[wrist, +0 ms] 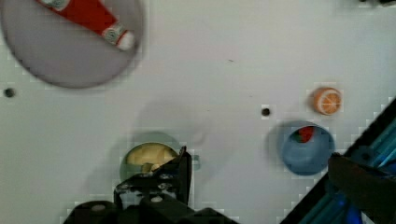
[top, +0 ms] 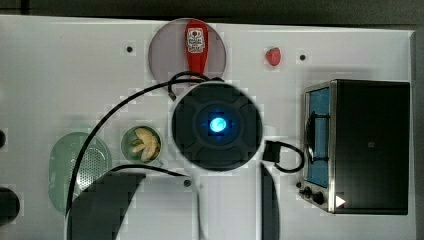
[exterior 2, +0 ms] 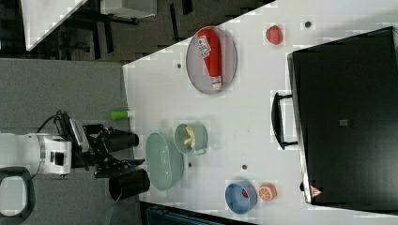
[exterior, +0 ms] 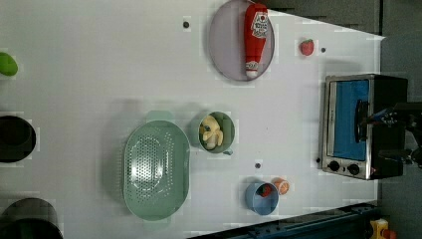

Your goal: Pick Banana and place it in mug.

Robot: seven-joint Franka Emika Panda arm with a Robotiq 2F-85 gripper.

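The pale yellow banana (exterior: 211,132) lies inside the small teal-green mug (exterior: 229,130), which stands upright near the table's middle beside the colander. From above, the banana (top: 145,145) fills the mug (top: 125,142). In the right view the mug (exterior 2: 202,136) holds the banana (exterior 2: 189,136). My gripper (wrist: 259,156) is open and empty, its fingers (wrist: 180,170) wide apart. It hangs well above the table, with the mug (wrist: 126,165) and banana (wrist: 147,156) just behind one finger. In the right view the gripper (exterior 2: 126,152) is off the table's edge, apart from the mug.
A pale green oval colander (exterior: 157,169) sits beside the mug. A blue bowl (exterior: 251,199) and an orange slice (exterior: 282,186) lie near one edge. A ketchup bottle (exterior: 255,35) rests on a grey plate (exterior: 224,40). A strawberry (exterior: 307,47) and a toaster oven (exterior: 358,124) stand farther off.
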